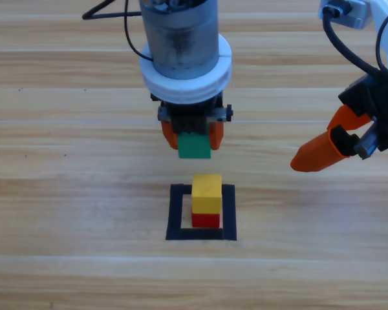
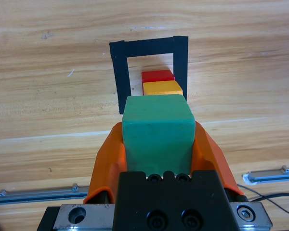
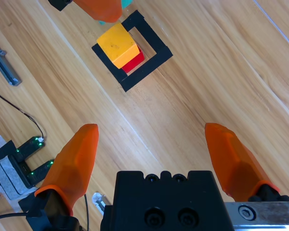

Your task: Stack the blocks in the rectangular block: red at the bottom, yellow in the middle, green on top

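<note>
Above table, green (image 1: 194, 146) short of yellow (image 1: 207, 192).

A robotics lab bench: a wooden table (image 1: 64, 194) with a tape square (image 1: 201, 212), black cables (image 1: 110, 13) and a metal rail (image 2: 269, 176) beside it

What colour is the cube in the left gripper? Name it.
Teal-green cube, clearest in the left wrist view.

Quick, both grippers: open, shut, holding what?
Left gripper: shut on the green cube.
Right gripper: open, holding nothing.
</note>
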Motion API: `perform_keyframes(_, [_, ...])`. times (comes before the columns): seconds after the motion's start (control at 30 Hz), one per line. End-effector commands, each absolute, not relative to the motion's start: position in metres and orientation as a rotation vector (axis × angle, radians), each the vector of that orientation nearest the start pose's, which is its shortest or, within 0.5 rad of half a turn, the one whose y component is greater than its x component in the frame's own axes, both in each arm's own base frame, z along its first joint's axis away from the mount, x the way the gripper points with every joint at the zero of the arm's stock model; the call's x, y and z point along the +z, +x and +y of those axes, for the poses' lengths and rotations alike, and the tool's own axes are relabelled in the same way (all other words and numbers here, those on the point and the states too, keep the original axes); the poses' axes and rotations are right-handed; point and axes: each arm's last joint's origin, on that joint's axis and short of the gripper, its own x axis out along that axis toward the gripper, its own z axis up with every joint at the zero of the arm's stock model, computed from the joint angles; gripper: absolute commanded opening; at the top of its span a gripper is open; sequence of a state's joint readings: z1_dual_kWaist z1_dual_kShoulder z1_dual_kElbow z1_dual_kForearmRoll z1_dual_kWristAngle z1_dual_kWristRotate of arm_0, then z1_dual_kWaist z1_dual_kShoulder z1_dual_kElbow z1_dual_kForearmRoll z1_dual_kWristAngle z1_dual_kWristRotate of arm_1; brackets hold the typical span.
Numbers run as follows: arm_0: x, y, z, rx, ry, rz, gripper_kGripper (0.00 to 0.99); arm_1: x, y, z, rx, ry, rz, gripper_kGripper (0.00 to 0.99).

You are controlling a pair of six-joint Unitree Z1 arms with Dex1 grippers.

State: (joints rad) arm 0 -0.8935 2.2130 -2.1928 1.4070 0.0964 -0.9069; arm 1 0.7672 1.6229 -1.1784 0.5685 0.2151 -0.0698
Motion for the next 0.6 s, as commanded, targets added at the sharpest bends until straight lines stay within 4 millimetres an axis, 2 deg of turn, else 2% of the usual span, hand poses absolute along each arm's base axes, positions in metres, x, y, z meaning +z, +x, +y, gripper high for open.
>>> perform_keyframes(0.03, [0.283,0.286,-0.364,0.017,0.011,1.439,0.0,0.3,0.222,0.216,0.891,-0.358,1.031,0.979])
perform_keyframes(0.27, [0.272,0.29,-0.369,0.026,0.026,1.446,0.0,0.298,0.224,0.218,0.89,-0.36,1.038,0.979])
perform_keyframes(0.6, [0.271,0.291,-0.37,0.03,0.021,1.447,0.0,0.297,0.224,0.219,0.889,-0.362,1.043,0.979])
